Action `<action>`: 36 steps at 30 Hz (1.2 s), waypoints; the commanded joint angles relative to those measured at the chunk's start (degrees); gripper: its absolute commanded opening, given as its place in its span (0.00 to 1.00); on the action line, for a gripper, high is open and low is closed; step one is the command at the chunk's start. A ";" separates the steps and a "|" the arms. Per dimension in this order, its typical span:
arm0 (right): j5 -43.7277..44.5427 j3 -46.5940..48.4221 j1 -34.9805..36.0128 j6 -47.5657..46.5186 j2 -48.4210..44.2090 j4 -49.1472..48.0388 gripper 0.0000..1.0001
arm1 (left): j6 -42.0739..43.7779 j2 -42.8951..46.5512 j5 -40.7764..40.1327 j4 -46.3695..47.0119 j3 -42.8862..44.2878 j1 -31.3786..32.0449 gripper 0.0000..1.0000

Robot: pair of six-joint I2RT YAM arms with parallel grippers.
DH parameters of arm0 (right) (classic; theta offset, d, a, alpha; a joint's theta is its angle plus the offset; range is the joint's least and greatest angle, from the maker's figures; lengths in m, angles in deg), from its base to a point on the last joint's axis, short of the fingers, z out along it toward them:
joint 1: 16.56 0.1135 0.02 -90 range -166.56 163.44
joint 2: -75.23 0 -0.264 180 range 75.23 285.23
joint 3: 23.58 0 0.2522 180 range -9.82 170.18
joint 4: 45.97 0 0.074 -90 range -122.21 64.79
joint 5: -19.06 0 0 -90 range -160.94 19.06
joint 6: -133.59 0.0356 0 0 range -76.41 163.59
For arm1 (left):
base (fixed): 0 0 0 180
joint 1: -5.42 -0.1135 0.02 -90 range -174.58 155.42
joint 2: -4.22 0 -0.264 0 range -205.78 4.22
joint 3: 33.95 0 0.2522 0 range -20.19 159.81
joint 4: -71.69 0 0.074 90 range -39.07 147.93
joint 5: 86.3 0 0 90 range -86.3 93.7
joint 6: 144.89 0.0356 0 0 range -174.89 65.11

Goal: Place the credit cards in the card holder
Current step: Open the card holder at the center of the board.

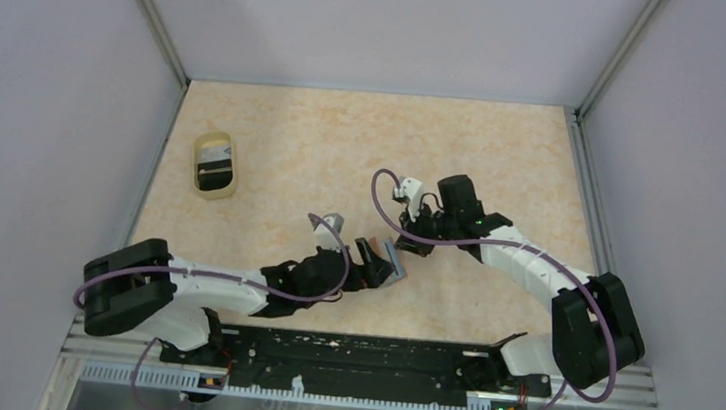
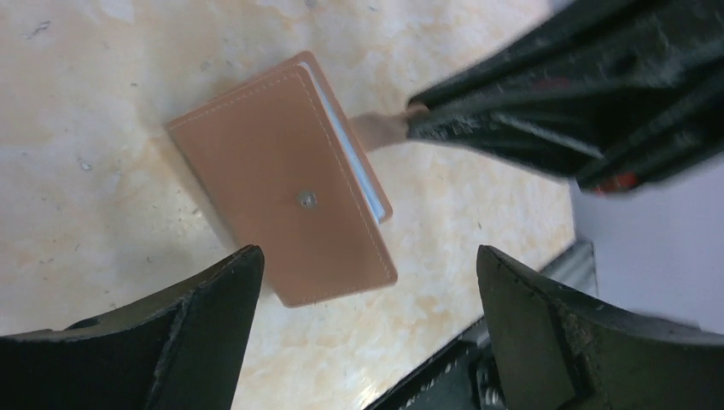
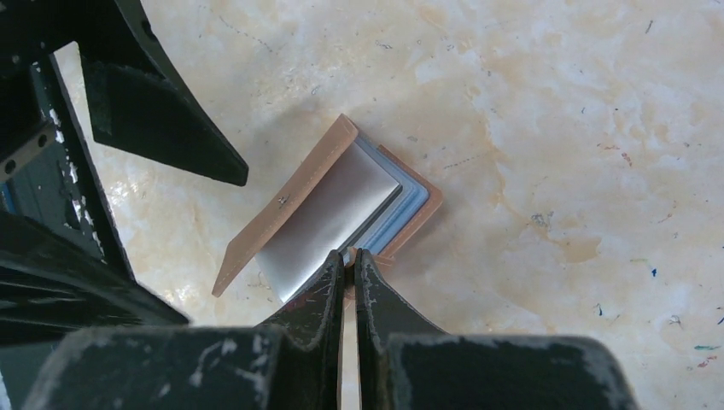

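The card holder (image 2: 286, 179) is a reddish-brown wallet with a light blue lining, held up by my right gripper with its cover partly raised. A pale silvery credit card (image 3: 329, 218) lies inside it under the lifted cover. My right gripper (image 3: 350, 254) is shut on the card holder's small brown tab (image 2: 380, 128) at its edge. My left gripper (image 2: 367, 265) stands wide open just short of the holder's near corner, touching nothing. In the top view the card holder (image 1: 392, 260) sits between the left gripper (image 1: 376, 265) and the right gripper (image 1: 403, 243).
A translucent yellowish cup (image 1: 214, 164) lies at the left of the table with something dark and white inside. The black base rail (image 1: 355, 350) runs along the near edge, close behind the left gripper. Grey walls close in the table.
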 commanded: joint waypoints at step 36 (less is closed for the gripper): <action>3.08 1.41 -2.78 0.11 -1.38 -0.07 0.00 | 6.21 -0.52 -7.16 -34.19 11.93 -0.31 0.57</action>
